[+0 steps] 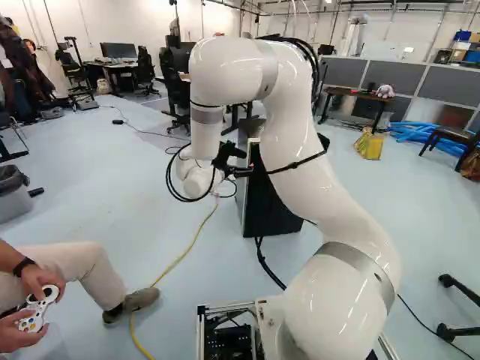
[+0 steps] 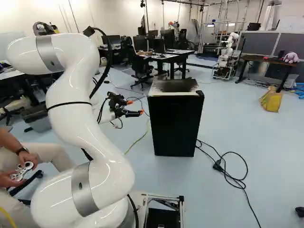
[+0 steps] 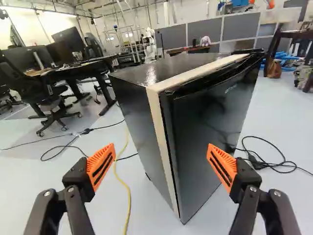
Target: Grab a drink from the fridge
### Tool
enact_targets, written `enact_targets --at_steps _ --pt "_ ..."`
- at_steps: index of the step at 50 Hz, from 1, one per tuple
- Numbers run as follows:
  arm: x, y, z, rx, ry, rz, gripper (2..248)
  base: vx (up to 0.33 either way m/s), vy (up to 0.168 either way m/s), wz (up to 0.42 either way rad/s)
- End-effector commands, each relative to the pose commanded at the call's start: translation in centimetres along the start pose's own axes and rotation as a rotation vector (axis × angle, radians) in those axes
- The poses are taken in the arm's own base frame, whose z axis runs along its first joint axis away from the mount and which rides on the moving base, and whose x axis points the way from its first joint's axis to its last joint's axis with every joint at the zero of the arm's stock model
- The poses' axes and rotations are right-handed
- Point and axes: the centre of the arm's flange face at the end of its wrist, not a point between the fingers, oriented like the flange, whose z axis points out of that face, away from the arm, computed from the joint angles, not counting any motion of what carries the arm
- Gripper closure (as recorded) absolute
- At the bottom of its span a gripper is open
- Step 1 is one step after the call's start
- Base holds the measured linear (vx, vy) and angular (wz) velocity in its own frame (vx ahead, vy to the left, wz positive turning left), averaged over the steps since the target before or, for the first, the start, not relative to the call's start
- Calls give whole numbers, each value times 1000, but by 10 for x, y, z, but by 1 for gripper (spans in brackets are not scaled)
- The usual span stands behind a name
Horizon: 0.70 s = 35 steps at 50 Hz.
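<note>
At the left of the left base view, you had a grey bin [image 1: 13, 206] on the floor, with a yellow cable [image 1: 184, 253] running over the floor to its right. Your pincer [image 2: 136, 108] hung above the floor, left of the fridge and apart from it. Its fingers stood wide, with nothing between the orange pads [image 3: 101, 166], and in the wrist view the fridge's upright edge was ahead of them. The black fridge [image 2: 174, 126] stood upright on the floor, its door looking shut. Far behind it you had a surface [image 2: 166, 56] carrying monitors. A black cable [image 2: 240, 183] looped over the floor right of the fridge. Farther off stood another robot [image 2: 226, 57], then, to its right, a yellow bag [image 2: 270, 100] near a far surface [image 2: 266, 59] bearing a plush toy [image 2: 291, 58].
</note>
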Motion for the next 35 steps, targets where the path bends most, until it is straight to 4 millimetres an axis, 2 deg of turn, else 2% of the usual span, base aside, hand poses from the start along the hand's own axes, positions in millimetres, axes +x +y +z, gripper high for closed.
enact_targets --at_steps 15,35 --pt "0 -10 23 -80 17 55 3 0 0 0" --pt "3 -12 51 -173 34 110 3 0 0 0"
